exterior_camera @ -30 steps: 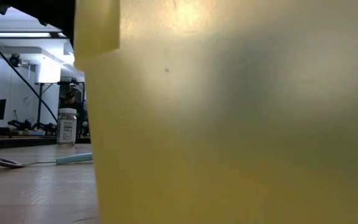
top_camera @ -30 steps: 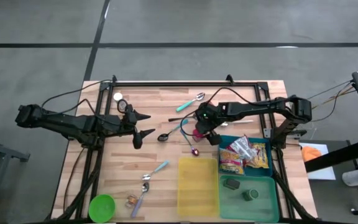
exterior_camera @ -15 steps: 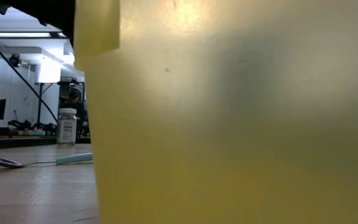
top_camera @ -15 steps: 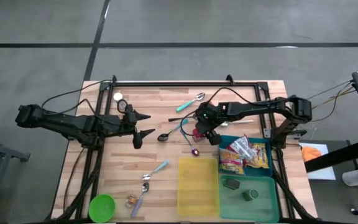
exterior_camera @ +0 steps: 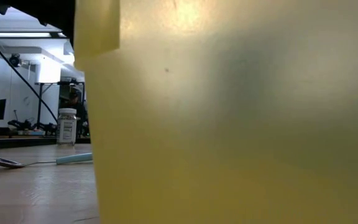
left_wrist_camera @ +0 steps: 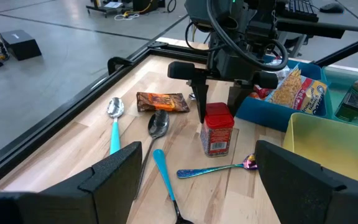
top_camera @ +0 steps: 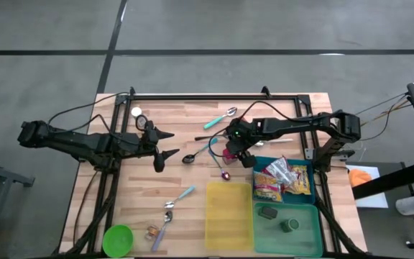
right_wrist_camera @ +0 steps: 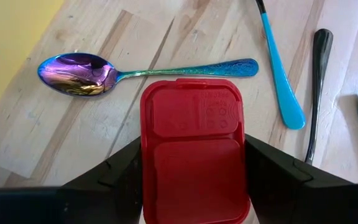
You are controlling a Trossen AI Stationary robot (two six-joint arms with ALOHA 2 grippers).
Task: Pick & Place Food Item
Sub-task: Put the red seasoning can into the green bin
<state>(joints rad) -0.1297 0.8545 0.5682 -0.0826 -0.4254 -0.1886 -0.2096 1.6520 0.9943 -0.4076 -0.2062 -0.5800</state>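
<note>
The right gripper (left_wrist_camera: pixel 219 96) is hanging directly over the small clear plastic spice jar with the red flip-top lid (left_wrist_camera: pixel 217 130), which is standing upright on the bare wood of the slatted wooden table (top_camera: pixel 185 119). Its jaws are standing apart, one on each side of the jar's lid; in the right wrist view the red lid (right_wrist_camera: pixel 194 149) is filling the space between the two dark fingers, with the fingers seeming to lie just against its sides. Whether they are already pressing on it cannot be told.

An iridescent metal spoon (right_wrist_camera: pixel 135 71) is lying just beyond the jaws, and a blue-handled spoon (right_wrist_camera: pixel 281 74) is lying near them to one side.

The left gripper (top_camera: pixel 162 147) is waiting well apart from the jar, its jaws spread wide and holding nothing.

Judgement on handling: the jar is looking light, rigid and smooth-walled, so it is likely to slip or tip under an off-centre squeeze. The flat opposite sides of the lid, or the body directly beneath it, are offering the surest hold. The hinged flip-top may be giving slightly under pressure, so a low, square grip is advisable.
</note>
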